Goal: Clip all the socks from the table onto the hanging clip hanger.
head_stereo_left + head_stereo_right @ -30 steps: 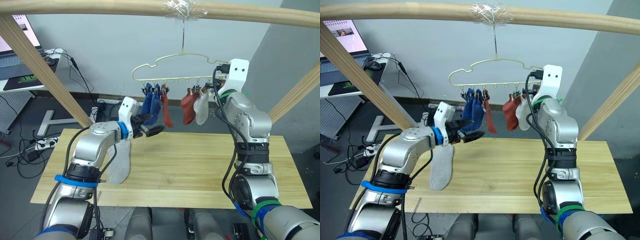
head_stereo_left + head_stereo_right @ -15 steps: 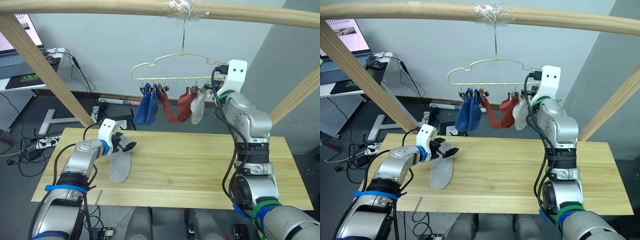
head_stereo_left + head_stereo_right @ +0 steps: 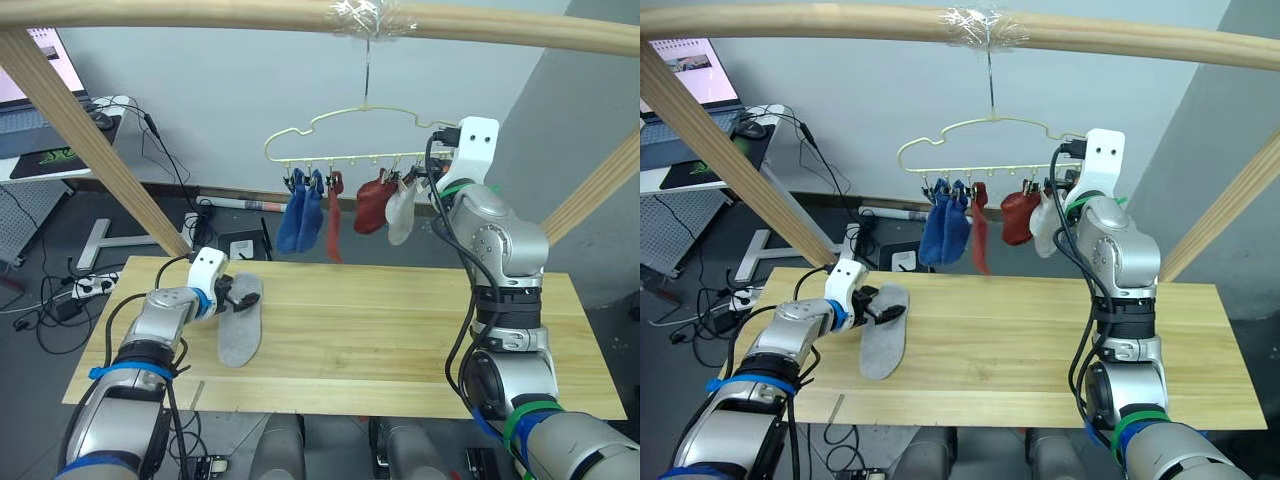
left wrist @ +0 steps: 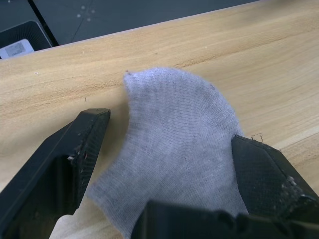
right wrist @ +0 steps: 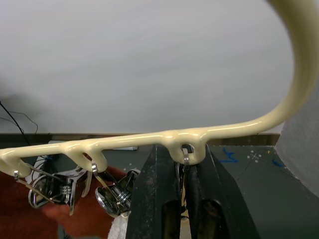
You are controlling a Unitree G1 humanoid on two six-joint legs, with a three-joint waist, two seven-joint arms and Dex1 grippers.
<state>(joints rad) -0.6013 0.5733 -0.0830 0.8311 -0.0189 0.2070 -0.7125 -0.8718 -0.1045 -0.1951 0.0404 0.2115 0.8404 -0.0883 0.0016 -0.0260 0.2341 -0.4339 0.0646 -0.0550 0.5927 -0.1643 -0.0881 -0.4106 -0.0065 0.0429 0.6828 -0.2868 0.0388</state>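
Below, the pale wood table bears one grey sock between wide left jaws; right jaws pinch a hanger clip.

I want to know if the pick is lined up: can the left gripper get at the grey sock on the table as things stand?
Probably yes. The left gripper is open, with one finger on each side of the grey sock, which lies flat on the table with nothing over it.
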